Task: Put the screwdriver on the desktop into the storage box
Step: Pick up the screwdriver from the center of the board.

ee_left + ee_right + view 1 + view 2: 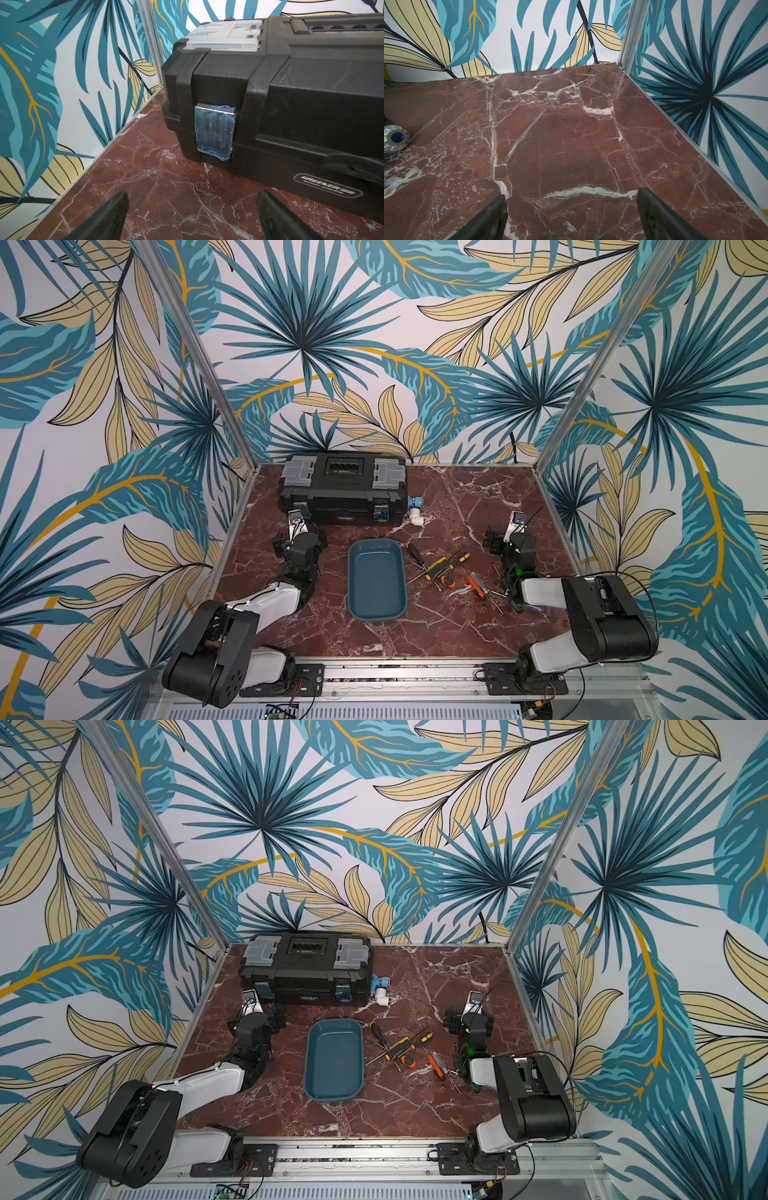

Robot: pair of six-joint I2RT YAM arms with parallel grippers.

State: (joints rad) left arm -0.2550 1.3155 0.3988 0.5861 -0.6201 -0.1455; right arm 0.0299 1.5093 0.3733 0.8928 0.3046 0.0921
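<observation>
Several screwdrivers lie in a loose heap on the desktop (pixel 457 497), right of the storage box (pixel 376 585) (pixel 333 1065), which is a teal tray holding nothing. Among them are a yellow-black one (pixel 438 566) (pixel 399 1048), an orange one (pixel 473 585) (pixel 435 1065) and a black-handled one (pixel 413 549). My left gripper (pixel 192 195) (pixel 300 533) is open over bare marble, close in front of the toolbox. Behind the heap, my right gripper (pixel 571 194) (pixel 511 537) is open too, facing the empty back corner. No screwdriver shows in either wrist view.
A black toolbox (pixel 345 489) (pixel 291 93) with grey lid compartments stands at the back left. A white and blue pipe fitting (pixel 415 510) (pixel 396 138) lies at its right end. Two more screwdrivers (pixel 528 608) lie by the right arm. Aluminium rails and patterned walls close three sides.
</observation>
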